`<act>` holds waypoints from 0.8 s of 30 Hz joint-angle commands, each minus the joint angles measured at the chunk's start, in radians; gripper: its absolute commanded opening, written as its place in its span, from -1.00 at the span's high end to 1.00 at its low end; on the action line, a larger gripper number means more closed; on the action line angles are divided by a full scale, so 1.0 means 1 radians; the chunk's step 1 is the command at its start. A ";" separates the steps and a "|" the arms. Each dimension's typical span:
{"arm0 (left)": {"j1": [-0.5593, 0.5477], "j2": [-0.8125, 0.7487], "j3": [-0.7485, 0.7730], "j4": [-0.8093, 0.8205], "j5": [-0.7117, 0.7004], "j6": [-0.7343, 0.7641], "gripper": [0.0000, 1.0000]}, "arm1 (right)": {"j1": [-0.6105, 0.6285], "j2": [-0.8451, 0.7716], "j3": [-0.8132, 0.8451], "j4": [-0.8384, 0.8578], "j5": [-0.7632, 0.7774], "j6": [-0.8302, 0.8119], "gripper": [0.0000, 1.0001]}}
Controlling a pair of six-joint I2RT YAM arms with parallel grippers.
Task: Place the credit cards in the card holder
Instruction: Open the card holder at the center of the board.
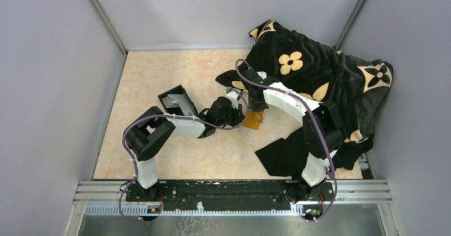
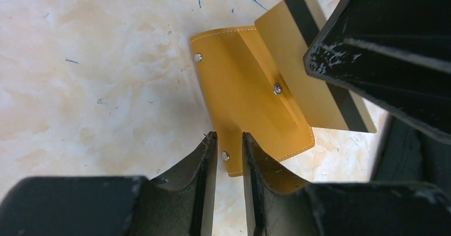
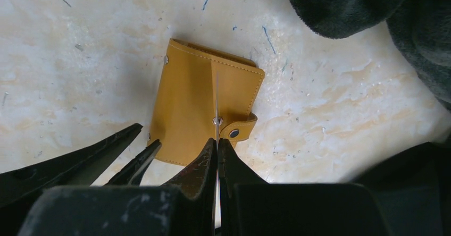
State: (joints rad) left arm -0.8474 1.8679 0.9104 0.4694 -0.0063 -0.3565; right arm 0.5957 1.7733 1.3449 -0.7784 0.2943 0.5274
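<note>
The orange-tan card holder (image 2: 239, 92) lies flat on the marbled table, with a snap tab at one side (image 3: 236, 131). My right gripper (image 3: 217, 140) is shut on a golden-tan credit card (image 2: 314, 71) with a black stripe. The card's lower edge is above the holder, and the right wrist view shows it edge-on. My left gripper (image 2: 230, 136) points down at the holder's near corner, its jaws a narrow gap apart. One finger is beside the holder's edge and the other over the holder. From above, both grippers meet at the holder (image 1: 254, 120).
A black open box (image 1: 178, 102) with something pale grey inside stands left of the grippers. A black blanket with tan flowers (image 1: 319, 71) fills the back right and reaches the front right. Grey walls enclose the table.
</note>
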 commanded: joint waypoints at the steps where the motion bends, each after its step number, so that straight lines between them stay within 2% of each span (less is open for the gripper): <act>1: -0.015 0.021 0.038 -0.011 -0.021 0.031 0.39 | 0.011 -0.082 0.024 -0.007 0.042 0.010 1.00; 13: -0.025 0.049 0.051 -0.038 -0.034 0.030 0.40 | -0.016 -0.112 -0.040 0.016 0.022 0.000 1.00; 17: -0.026 0.056 0.051 -0.038 -0.037 0.028 0.40 | -0.014 -0.150 -0.025 0.051 -0.028 -0.004 1.00; 24: -0.027 0.065 0.049 -0.043 -0.040 0.019 0.41 | 0.003 -0.104 0.007 0.050 -0.053 -0.002 1.00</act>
State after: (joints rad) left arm -0.8684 1.9057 0.9386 0.4408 -0.0368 -0.3393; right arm 0.5861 1.6825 1.3045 -0.7624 0.2634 0.5247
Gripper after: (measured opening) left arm 0.299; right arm 0.008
